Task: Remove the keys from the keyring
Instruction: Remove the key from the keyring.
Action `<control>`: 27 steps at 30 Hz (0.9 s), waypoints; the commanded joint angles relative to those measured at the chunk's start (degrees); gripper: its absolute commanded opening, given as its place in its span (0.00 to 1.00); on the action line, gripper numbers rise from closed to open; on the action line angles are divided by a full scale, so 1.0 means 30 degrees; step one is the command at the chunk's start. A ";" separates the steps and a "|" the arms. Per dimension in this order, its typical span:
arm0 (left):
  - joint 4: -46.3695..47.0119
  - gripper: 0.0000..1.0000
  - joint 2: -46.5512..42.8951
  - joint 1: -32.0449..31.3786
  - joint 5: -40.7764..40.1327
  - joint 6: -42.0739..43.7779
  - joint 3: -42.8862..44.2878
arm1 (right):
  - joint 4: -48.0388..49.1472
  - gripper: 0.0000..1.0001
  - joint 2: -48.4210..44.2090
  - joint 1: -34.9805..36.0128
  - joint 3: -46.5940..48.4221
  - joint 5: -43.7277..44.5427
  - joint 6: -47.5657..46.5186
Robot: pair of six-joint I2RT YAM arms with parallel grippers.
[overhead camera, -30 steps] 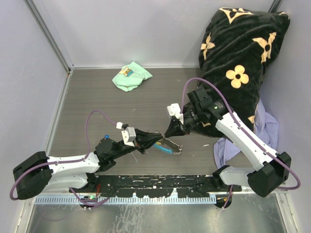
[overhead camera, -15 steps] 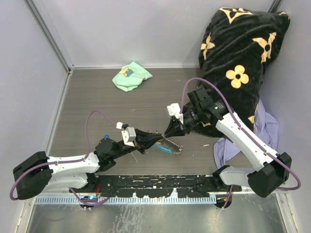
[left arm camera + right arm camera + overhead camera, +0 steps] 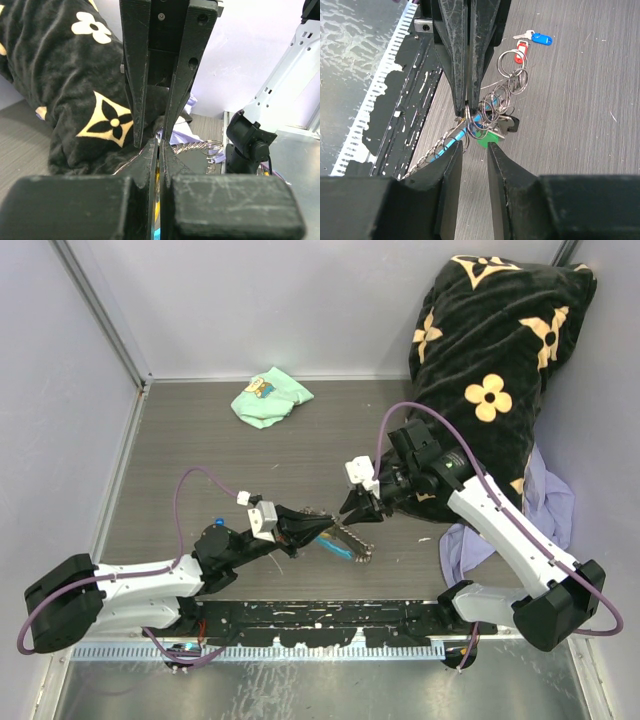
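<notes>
Right gripper [image 3: 474,148]: fingers now parted narrowly, eased off the keyring [image 3: 485,117], holding nothing. Left gripper [image 3: 468,103]: fingers clamped on keyring. Keys [image 3: 486,138]: clustered at ring.

Left gripper [image 3: 326,528] clamped shut on the keyring [image 3: 492,102], arm stretched low from its left; right gripper [image 3: 352,514] just right of it, jaws slightly parted, gripping nothing.

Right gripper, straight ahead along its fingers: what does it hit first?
Most likely the metal ring of the key bunch, sitting just ahead of the open right gripper. Right behind it, the left gripper clamps that bunch. Depth from the wrist view is hard to judge.
</notes>
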 commanded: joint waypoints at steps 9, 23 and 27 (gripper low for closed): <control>0.1735 0.00 -0.0238 0.0035 -0.0015 -0.0576 0.1212 | 0.0492 0.21 -0.0053 0.0895 0.0811 -0.0002 -0.0409; 0.2034 0.00 -0.0277 -0.0104 -0.2394 -0.1353 0.1223 | 0.1912 0.03 -0.0581 0.1114 0.0360 0.1055 0.0697; 0.1926 0.00 -0.0148 -0.0114 -0.2380 -0.1271 0.1201 | 0.1988 0.12 -0.0607 0.1110 0.0203 0.0629 0.1094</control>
